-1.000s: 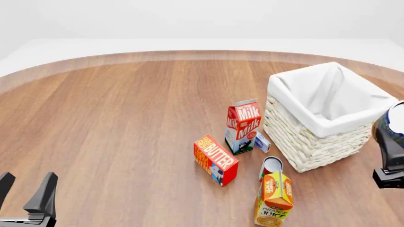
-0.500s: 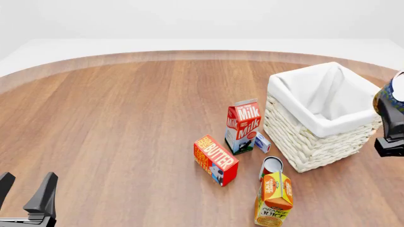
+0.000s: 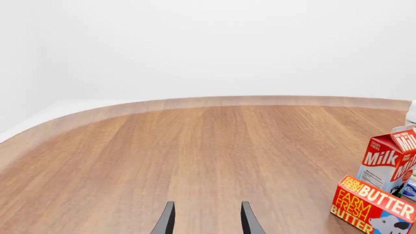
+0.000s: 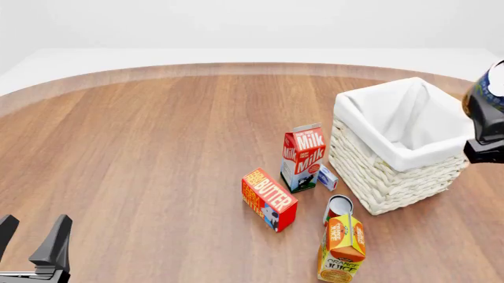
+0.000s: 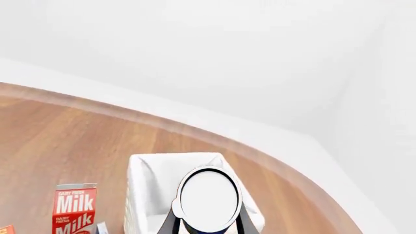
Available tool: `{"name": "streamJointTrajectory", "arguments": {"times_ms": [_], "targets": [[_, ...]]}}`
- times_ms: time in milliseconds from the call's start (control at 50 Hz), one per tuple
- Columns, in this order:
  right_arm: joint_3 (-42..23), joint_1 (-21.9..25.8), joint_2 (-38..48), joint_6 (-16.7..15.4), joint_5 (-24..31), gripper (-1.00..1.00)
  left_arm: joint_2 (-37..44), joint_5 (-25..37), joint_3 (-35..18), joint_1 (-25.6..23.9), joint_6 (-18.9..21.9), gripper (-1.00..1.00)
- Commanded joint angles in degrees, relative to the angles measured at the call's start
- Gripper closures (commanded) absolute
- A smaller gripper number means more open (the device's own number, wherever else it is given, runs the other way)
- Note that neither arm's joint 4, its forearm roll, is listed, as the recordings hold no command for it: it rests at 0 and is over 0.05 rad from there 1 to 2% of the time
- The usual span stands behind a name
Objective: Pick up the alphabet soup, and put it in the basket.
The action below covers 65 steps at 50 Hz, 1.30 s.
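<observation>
Wooden table [image 4: 141, 153]: milk carton [image 4: 303, 157] beside basket [image 4: 398, 171].

Bright, even light — sharp renders

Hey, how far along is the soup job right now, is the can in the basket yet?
Not yet. Done: the alphabet soup is off the table, clamped in the right gripper. In hand: it hangs raised at the far right of the front view, with the basket below it in the right wrist view. Left: centre it over the opening, lower and release. The left gripper sits open and idle.
</observation>
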Motion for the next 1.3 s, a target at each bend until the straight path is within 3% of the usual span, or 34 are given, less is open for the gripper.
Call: {"name": "streamJointTrajectory", "arguments": {"times_ms": [20, 380, 980, 1300], "targets": [[-2.64, 0.29, 2.85, 2.22, -1.34, 1.0, 0.0, 0.0, 0.0, 0.0, 0.0, -1.0], [-5.33, 0.85, 7.28, 5.09, -3.07, 1.0, 0.0, 0.0, 0.0, 0.0, 0.0, -1.0], [-10.22, 1.69, 17.27, 5.83, -5.13, 1.0, 0.0, 0.0, 0.0, 0.0, 0.0, -1.0], [-13.7, 0.8, 20.85, 6.02, -2.48, 1.0, 0.0, 0.0, 0.0, 0.0, 0.0, -1.0]]}}
